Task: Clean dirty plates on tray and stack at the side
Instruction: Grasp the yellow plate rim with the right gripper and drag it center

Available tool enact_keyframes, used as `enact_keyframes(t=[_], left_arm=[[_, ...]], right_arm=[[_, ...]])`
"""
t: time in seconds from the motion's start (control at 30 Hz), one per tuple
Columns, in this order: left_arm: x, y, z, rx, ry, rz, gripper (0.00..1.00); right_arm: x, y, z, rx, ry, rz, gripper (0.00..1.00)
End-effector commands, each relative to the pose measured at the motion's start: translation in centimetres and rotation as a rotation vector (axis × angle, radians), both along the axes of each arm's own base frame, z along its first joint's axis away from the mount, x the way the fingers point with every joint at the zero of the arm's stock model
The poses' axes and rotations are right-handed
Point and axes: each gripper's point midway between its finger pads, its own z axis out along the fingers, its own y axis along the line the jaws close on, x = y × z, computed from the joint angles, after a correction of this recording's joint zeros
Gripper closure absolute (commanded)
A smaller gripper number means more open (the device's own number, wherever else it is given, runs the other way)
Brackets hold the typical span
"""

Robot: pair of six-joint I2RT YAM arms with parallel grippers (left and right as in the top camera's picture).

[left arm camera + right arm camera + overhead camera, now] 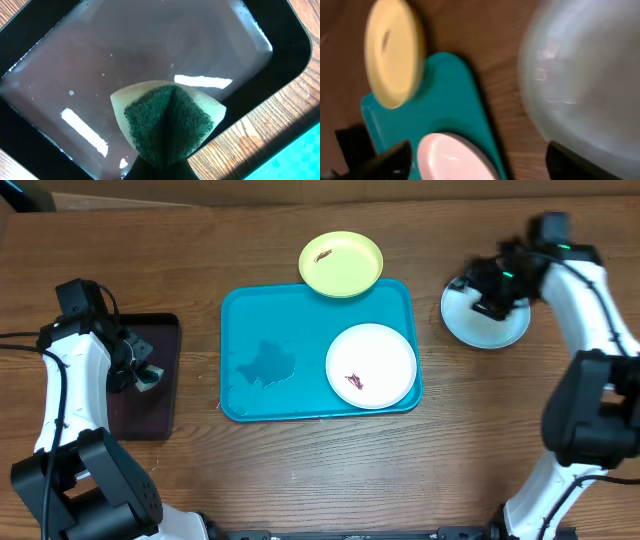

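While left jaws pinch sponge (167, 120), mint plate (482, 330) lies under right jaws (open).

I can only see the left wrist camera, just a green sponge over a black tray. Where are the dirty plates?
Observer: The white plate, with a dark smear, lies on the right side of the turquoise tray.
Operator: Any more dirty ones?
Observer: The yellow-green plate is smeared too; it overlaps the tray's far rim.
Operator: Where's the blue one?
Observer: The mint-blue plate lies on the table right of the tray, with the right hand over it.
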Motion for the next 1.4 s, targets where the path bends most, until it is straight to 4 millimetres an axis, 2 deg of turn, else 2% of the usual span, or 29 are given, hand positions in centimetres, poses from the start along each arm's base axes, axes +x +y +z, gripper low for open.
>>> enact_keyframes(t=[0.0,0.2,0.33,0.47,0.9,0.97,1.07,1.27,1.37], left_arm=[[0.0,-0.1,-0.3,-0.004,0.009,-0.019,0.96],[-0.1,-0.1,-0.4,-0.005,0.011,-0.019,0.96],[-0.2,-0.1,-0.4,-0.008,0.017,-0.019,0.96],[-0.2,-0.2,-0.4,-0.008,0.018,-0.019,0.96],[-0.2,-0.3,-0.4,-0.014,0.017,-0.020,0.96],[-0.2,-0.3,-0.4,-0.014,0.017,-0.020,0.96],[-0.2,-0.3,-0.4,-0.014,0.017,-0.020,0.96],[-0.1,-0.2,-0.4,-0.013,0.013,-0.021,0.96],[-0.1,-0.2,-0.4,-0.013,0.013,-0.021,0.96]], right_arm=[[1.2,5.0,3.0,-0.049,-0.100,0.039,0.09],[2.9,9.0,0.2,-0.210,-0.084,-0.186,0.12],[3.8,12.7,-1.4,-0.173,-0.103,-0.203,0.19],[4.5,15.3,-2.8,-0.143,-0.125,-0.200,0.23],[4.8,16.4,-7.1,-0.111,-0.047,-0.308,0.26],[4.9,16.9,-7.6,-0.090,-0.039,-0.297,0.32],[4.9,17.1,-7.7,-0.084,-0.039,-0.291,0.49],[4.7,17.3,-7.8,-0.083,-0.035,-0.284,0.68],[4.5,18.1,-7.6,-0.064,-0.036,-0.234,0.82]])
